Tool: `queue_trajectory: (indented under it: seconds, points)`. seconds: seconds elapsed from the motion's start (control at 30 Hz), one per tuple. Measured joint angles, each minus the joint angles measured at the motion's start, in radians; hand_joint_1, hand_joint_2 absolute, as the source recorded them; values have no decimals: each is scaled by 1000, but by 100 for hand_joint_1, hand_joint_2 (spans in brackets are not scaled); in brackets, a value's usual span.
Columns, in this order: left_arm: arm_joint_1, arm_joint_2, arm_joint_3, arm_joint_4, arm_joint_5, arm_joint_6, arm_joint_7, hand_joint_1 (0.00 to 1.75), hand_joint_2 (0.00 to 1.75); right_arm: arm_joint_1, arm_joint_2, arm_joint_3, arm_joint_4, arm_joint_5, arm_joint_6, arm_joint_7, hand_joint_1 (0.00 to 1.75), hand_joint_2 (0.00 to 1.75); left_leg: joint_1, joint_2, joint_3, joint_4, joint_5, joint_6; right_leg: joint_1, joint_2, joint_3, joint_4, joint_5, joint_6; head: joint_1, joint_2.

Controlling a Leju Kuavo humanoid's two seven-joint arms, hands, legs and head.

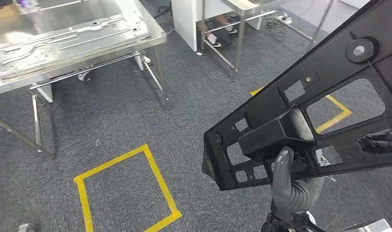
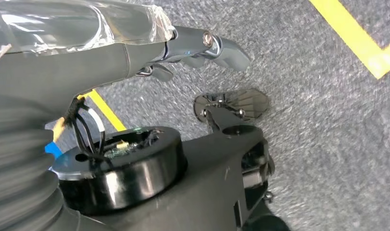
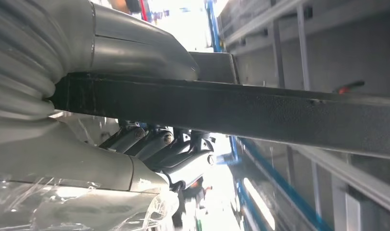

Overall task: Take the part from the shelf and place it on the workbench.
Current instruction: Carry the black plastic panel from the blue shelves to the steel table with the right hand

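A big black part (image 1: 329, 63), a flat frame with several cut-outs and a boxy block, fills the right of the head view, tilted up toward the far right. My right hand (image 1: 293, 179) grips its lower edge from below, thumb up against the block. In the right wrist view the part's edge (image 3: 260, 108) runs across between the thumb (image 3: 135, 45) and the fingers (image 3: 159, 144). The steel workbench (image 1: 152, 31) stands at the far left. My left hand (image 2: 135, 53) hangs over the carpet, its fingers (image 2: 217, 45) stretched out and holding nothing.
Flat metal pieces (image 1: 73, 36) lie on the workbench. A yellow tape square (image 1: 111, 162) marks the grey carpet in front of it, with another tape mark (image 1: 339, 104) behind the part. A second table's legs (image 1: 237, 43) and a person's feet (image 1: 213, 38) are further back.
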Motion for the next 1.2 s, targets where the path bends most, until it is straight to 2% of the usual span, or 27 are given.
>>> queue_trajectory:
  seconds: [0.03, 0.07, 0.1, 0.13, 0.17, 0.23, 0.3, 0.37, 0.4, 0.43, 0.47, 0.53, 0.57, 0.6, 0.67, 0.7, 0.73, 0.8, 0.83, 0.87, 0.9, 0.93, 1.0, 1.03, 1.07, 1.1, 1.2]
  points:
    - [-1, 0, 0, 0, 0, 2, 1, 0, 175, 0, 0, 0, 1, 0, 0, 0, 175, 175, 1, -12, -5, 9, -5, -7, -4, 17, 20, -49, 20, 0, 2, 0]
    - [-1, 1, 0, 0, 1, 5, 1, 0, 175, 0, 1, 1, 2, 0, 0, 0, 175, 175, 1, -21, -10, 16, -9, -13, -6, 29, 30, -73, 26, -5, 3, 0]
    - [-1, 1, 0, 0, 1, 7, 1, 0, 175, 0, 2, 1, 4, -1, 0, 0, 175, 175, 0, -28, -15, 18, -10, -17, -3, 28, 31, -74, 22, -14, 3, 0]
    - [1, 1, 0, 0, 1, 8, 2, 0, 175, 0, 3, 1, 4, -1, 0, 0, 175, 175, 1, -35, -18, 19, -10, -18, -4, 15, 31, -76, 23, -25, 3, 0]
    - [3, 1, 0, 0, 1, 9, 2, 0, 175, -1, 3, 1, 4, -1, 0, 0, 175, 175, 2, -29, -20, 23, -12, -21, -4, 5, 32, -77, 23, -32, 2, 0]
    - [6, 0, 0, 0, 1, 10, 2, 0, 175, -2, 5, 0, 4, 0, 0, 0, 175, 175, 2, 17, -41, 72, -39, -30, -4, -17, 35, -78, 23, -45, -1, 0]
    - [3, -2, 0, 0, 2, 10, 3, 0, 175, -1, 7, 0, 4, 0, 0, 0, 175, 175, 4, 72, -102, 195, -97, -41, -3, -41, 36, -78, 21, -53, -4, 0]
    - [0, -5, 0, 0, 3, 8, 3, 0, 175, -1, 7, 0, 4, 0, 0, 0, 175, 175, 9, 89, -168, 313, -136, -45, -2, -68, 38, -78, 17, -56, -6, 0]
    - [0, -6, 0, 0, 4, 7, 3, 0, 175, -1, 7, 0, 4, 0, 0, 0, 175, 175, 10, 92, -178, 326, -131, -45, -1, -82, 39, -78, 14, -56, -6, 0]
    - [1, -7, 0, 0, 4, 6, 4, 0, 175, -1, 7, 0, 4, 1, 0, 1, 175, 175, 9, 96, -168, 299, -108, -40, 0, -95, 43, -78, 11, -55, -6, 0]
    - [2, -7, 0, 0, 5, 5, 4, 0, 175, -1, 7, 0, 4, 2, 0, 2, 175, 175, 6, 107, -138, 235, -72, -32, 2, -108, 48, -78, 7, -54, -6, 0]
    - [2, -7, 0, 0, 6, 3, 5, 0, 175, -1, 7, 0, 4, 4, 0, 5, 175, 175, -9, 161, -69, 91, -12, -8, 7, -132, 59, -80, -1, -49, -6, 0]
    - [0, -7, 0, 0, 6, 3, 5, 0, 175, -1, 7, 0, 4, 5, 0, 7, 175, 175, -17, 181, -49, 47, 1, 0, 9, -143, 63, -81, -5, -46, -6, 0]
    - [-2, -7, 0, 0, 6, 3, 7, 0, 175, -1, 7, 0, 4, 6, 0, 9, 175, 175, -23, 190, -42, 28, 2, 4, 11, -155, 67, -84, -7, -42, -6, 0]
    - [-1, -7, 0, 0, 7, 3, 9, 0, 175, -2, 8, 0, 4, 7, 1, 13, 175, 175, -21, 163, -39, 17, 3, 2, 12, -169, 77, -89, -13, -33, -6, 0]
    - [1, -8, 0, 0, 7, 3, 10, 0, 175, -3, 8, -1, 4, 8, 1, 14, 175, 175, -16, 148, -34, 10, 6, 2, 11, -152, 80, -84, -20, -28, -6, 0]
    - [2, -8, 0, 0, 7, 3, 11, 0, 175, -4, 8, -2, 4, 10, 2, 15, 175, 175, -11, 134, -28, 4, 8, 3, 10, -123, 73, -60, -36, -24, -5, 0]
    - [0, -10, 0, 0, 7, 3, 12, 0, 175, -3, 8, -3, 4, 13, 3, 17, 175, 175, -5, 105, -20, -2, 10, 8, 9, -58, 20, 49, -89, -21, -2, 0]
    - [-2, -11, 0, 1, 7, 3, 13, 0, 175, -1, 8, -3, 5, 14, 4, 17, 175, 175, -5, 90, -19, -1, 9, 11, 9, -46, -20, 119, -116, -21, -1, 0]
    - [-3, -12, 0, 1, 7, 3, 13, 0, 175, 0, 8, -3, 7, 14, 4, 17, 175, 175, -5, 74, -18, -1, 8, 12, 9, -42, -54, 172, -128, -19, 0, 0]
    - [-3, -13, 0, 1, 7, 3, 14, 0, 175, 1, 8, -3, 8, 13, 4, 18, 175, 175, -5, 60, -16, -1, 7, 12, 9, -41, -73, 192, -121, -18, 1, 0]
    - [-2, -14, 0, 1, 7, 3, 14, 0, 175, 1, 8, -3, 9, 10, 7, 18, 175, 175, -5, 47, -13, -1, 4, 12, 9, -40, -73, 172, -94, -18, 1, 0]
    - [2, -14, 0, 1, 5, 2, 11, 0, 175, 0, 8, -3, 11, -8, 17, 14, 175, 175, -4, 28, -4, 1, -6, 7, 6, -35, -26, 42, -12, -18, 1, 0]
    - [4, -14, 0, 1, 4, 2, 8, 0, 175, -1, 8, -3, 11, -20, 24, 11, 175, 175, -6, 21, -1, 5, -14, 2, 5, -30, 0, -21, 15, -19, 2, 0]
    - [5, -14, -1, 1, 4, 2, 4, 0, 175, -1, 8, -3, 11, -31, 30, 8, 175, 175, -7, 17, 0, 9, -21, -2, 4, -24, 18, -63, 29, -23, 1, 0]
    - [6, -14, -1, 1, 4, 2, 2, 0, 175, -1, 8, -4, 12, -38, 34, 5, 175, 175, -9, 15, 0, 11, -28, -7, 5, -21, 26, -82, 30, -28, 1, 0]
    - [6, -14, -2, 1, 4, 2, -1, 0, 175, -1, 8, -5, 11, -49, 38, 0, 175, 175, -7, 22, -1, 20, -45, -19, 5, -25, 35, -86, 21, -46, 0, 0]
